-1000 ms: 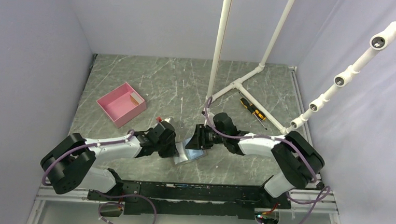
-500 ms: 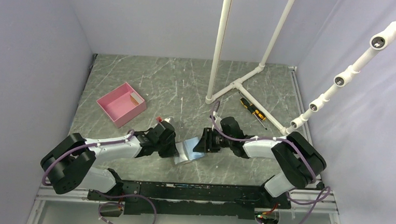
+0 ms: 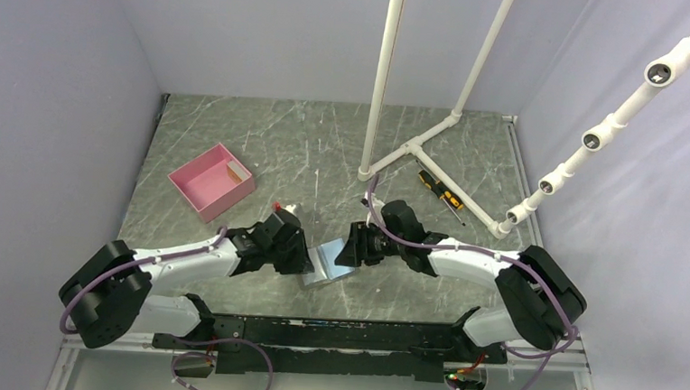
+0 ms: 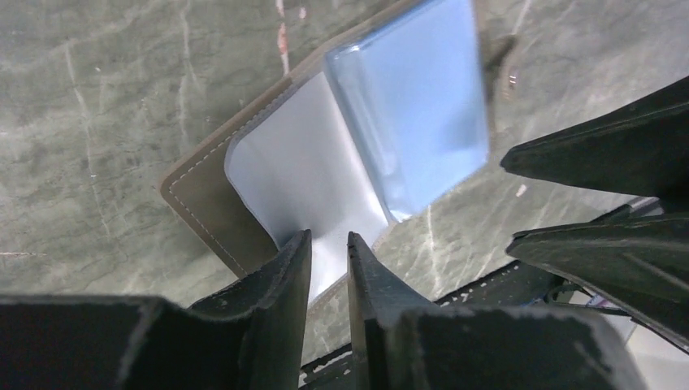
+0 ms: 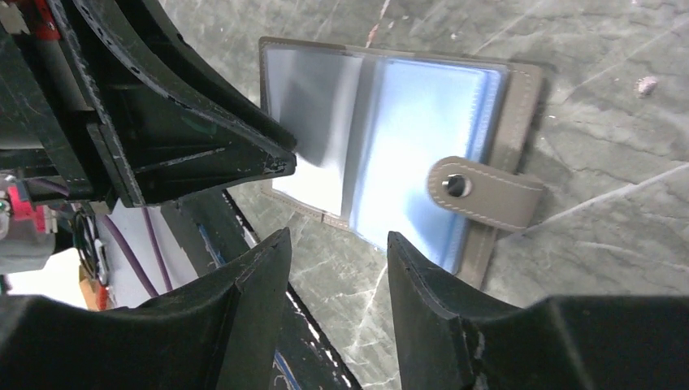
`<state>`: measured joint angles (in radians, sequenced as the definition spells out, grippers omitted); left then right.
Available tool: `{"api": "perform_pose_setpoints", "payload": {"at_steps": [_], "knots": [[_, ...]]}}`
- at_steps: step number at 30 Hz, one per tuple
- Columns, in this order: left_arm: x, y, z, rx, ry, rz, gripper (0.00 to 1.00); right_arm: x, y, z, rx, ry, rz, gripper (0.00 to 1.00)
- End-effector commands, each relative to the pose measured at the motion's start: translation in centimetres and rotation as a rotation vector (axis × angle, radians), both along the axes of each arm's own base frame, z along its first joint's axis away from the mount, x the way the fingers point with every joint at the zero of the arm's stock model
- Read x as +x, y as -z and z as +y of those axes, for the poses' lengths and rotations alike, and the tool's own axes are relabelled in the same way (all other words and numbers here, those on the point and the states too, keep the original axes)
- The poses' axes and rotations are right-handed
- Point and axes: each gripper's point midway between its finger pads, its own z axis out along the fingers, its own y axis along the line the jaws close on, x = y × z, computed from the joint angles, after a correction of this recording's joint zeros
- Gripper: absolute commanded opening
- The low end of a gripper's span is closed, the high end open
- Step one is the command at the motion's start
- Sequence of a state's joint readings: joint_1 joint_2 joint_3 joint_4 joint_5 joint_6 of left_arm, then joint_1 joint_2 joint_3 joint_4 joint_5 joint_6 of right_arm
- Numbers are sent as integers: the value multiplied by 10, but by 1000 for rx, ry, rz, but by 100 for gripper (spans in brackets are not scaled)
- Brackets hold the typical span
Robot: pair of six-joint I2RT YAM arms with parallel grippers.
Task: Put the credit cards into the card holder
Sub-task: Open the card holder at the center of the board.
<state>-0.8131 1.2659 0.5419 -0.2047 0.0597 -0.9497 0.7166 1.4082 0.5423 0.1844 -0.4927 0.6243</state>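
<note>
The grey card holder (image 3: 323,264) lies open on the marble table between my two grippers, showing a clear sleeve and light blue sleeves (image 4: 414,106); its snap strap (image 5: 483,191) lies folded over the right side. My left gripper (image 3: 305,263) is closed to a narrow gap on the clear sleeve's near edge (image 4: 327,240), and its tips show in the right wrist view (image 5: 280,162). My right gripper (image 3: 349,249) is open and empty just over the holder's near right edge (image 5: 337,240). A small orange piece (image 3: 233,172) stands in the pink box; no black cards show.
The pink open box (image 3: 199,186) sits at the back left. A yellow-and-black screwdriver (image 3: 439,192) lies beside the white pipe frame (image 3: 417,145) at the back right. The black base rail (image 3: 315,333) runs close in front of the holder's near edge.
My right gripper has moved slightly to the right, still over the holder's right side. My left gripper stays on the holder while its elbow has swung left.
</note>
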Motion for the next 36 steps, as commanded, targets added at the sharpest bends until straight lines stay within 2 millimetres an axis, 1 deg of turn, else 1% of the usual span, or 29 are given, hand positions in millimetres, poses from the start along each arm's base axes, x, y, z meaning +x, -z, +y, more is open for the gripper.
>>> {"api": "perform_pose_setpoints", "payload": {"at_steps": [1, 5, 8, 13, 18, 21, 23, 25, 27, 28, 30, 33, 36], "knots": [[6, -28, -12, -80, 34, -71, 31, 10, -25, 8, -2, -13, -108, 51], [10, -47, -13, -98, 40, -107, 38, 10, -27, 9, -24, -22, -129, 52], [10, -54, -11, -96, 37, -122, 42, 10, -26, 10, -60, -25, -154, 52], [9, -60, -8, -107, 31, -136, 49, 12, -22, 9, -125, -18, -189, 53], [9, -54, -4, -84, 22, -136, 59, 15, -20, 11, -142, -11, -200, 53], [8, -45, -1, -53, 24, -118, 61, 16, -19, 10, -148, -2, -202, 49], [8, -35, 3, -11, 22, -98, 62, 18, -15, 3, -180, 26, -200, 47], [6, -27, 8, 25, 22, -81, 62, 22, -14, -2, -202, 58, -209, 45], [5, -19, 10, 43, 18, -68, 61, 22, -14, -4, -203, 64, -212, 44], [4, -16, 11, 49, 15, -59, 59, 21, -13, -3, -203, 63, -209, 44], [4, -11, 13, 57, 7, -50, 51, 20, -10, -3, -201, 56, -200, 43], [1, -7, 15, 69, 4, -35, 45, 16, -6, -1, -192, 41, -185, 42], [-1, -2, 18, 85, 5, -21, 39, 15, -11, 7, -147, 21, -194, 41]]}}
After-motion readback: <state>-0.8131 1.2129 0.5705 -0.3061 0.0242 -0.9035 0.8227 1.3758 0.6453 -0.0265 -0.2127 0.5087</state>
